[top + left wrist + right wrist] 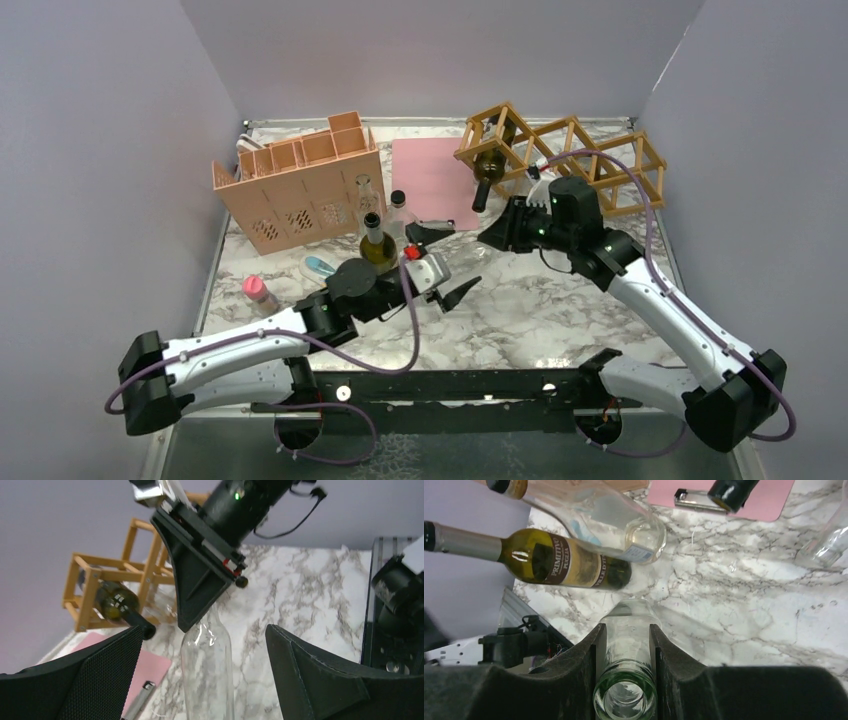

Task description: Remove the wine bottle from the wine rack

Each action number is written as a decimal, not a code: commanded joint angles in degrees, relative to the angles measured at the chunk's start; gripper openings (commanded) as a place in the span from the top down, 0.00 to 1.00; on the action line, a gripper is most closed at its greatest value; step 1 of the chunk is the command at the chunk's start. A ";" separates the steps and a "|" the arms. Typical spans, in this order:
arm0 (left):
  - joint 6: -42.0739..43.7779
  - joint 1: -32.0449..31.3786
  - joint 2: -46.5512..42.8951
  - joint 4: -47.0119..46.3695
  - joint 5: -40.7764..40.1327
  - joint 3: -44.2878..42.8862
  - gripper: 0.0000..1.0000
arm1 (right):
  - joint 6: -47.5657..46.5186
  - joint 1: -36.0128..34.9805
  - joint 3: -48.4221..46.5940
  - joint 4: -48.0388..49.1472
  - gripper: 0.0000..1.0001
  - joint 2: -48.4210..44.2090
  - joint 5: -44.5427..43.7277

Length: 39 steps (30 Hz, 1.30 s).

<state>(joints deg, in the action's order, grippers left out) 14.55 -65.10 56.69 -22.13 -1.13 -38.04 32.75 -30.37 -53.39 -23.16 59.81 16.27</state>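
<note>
Presently my right pincer [626, 630] pinches a clear bottle [629, 612] by its neck; left pincer [204, 630] gapes; upper centre, the wine bottle [488, 165] lies half hidden in the wine rack [565, 150].

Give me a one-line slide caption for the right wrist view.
Right gripper shut on the neck of a clear bottle, labelled wine bottle beyond on marble table.

My arms [240, 350] are white shells with black joints and black base blocks, each trailed by a purple cable [654, 205]. My left claw [458, 258] has black wedge fingers, one pad [100, 675] mesh-textured. My right claw [624, 630] is black too, its wrist showing a green light [236, 496].
</note>
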 commanded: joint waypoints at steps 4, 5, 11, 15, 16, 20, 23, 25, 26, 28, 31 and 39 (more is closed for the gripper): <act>-0.49 6.67 -12.72 -11.79 -6.07 5.17 0.01 | -4.33 -1.08 -10.58 -2.85 0.99 6.09 -2.73; -1.01 8.13 -13.75 -12.59 -6.33 5.57 0.01 | -5.14 -1.47 -11.94 -3.74 0.99 7.16 -3.11; -1.17 13.74 -16.19 -13.59 -11.34 6.28 0.01 | -8.39 -6.41 -21.26 -10.49 0.99 13.76 -10.22; 0.61 14.33 -17.54 -14.96 -14.86 7.27 0.01 | -9.08 -9.41 -25.44 -13.70 0.99 16.94 -15.25; 0.96 14.42 -17.86 -15.49 -15.58 7.59 0.01 | -9.23 -10.14 -26.32 -14.10 0.99 17.68 -16.06; 1.56 15.14 -18.97 -17.21 -17.36 8.60 0.01 | -9.63 -13.43 -29.90 -15.17 0.99 20.80 -18.95; 1.71 15.64 -19.95 -17.95 -17.58 9.10 0.01 | -10.32 -15.95 -33.43 -17.07 0.99 24.13 -21.87; 1.77 15.79 -20.75 -18.31 -17.83 9.34 0.01 | -10.75 -17.72 -35.60 -18.12 0.99 26.02 -23.71; 1.84 15.84 -21.04 -18.51 -17.92 9.50 0.01 | -10.92 -18.58 -36.70 -18.53 0.99 26.80 -25.10; 2.27 15.86 -21.62 -18.81 -18.22 9.65 0.01 | -11.14 -20.26 -38.81 -19.74 0.99 28.47 -27.54; 2.75 15.94 -22.21 -18.92 -19.12 9.74 0.01 | -11.52 -22.31 -42.29 -21.91 0.99 31.55 -30.39; 3.75 15.89 -23.28 -19.36 -20.75 10.00 0.01 | -11.82 -26.57 -49.13 -25.50 0.99 38.17 -37.05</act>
<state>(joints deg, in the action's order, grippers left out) 17.39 -49.50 34.24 -39.81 -19.79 -28.71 21.30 -55.29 -98.67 -47.18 96.27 -14.76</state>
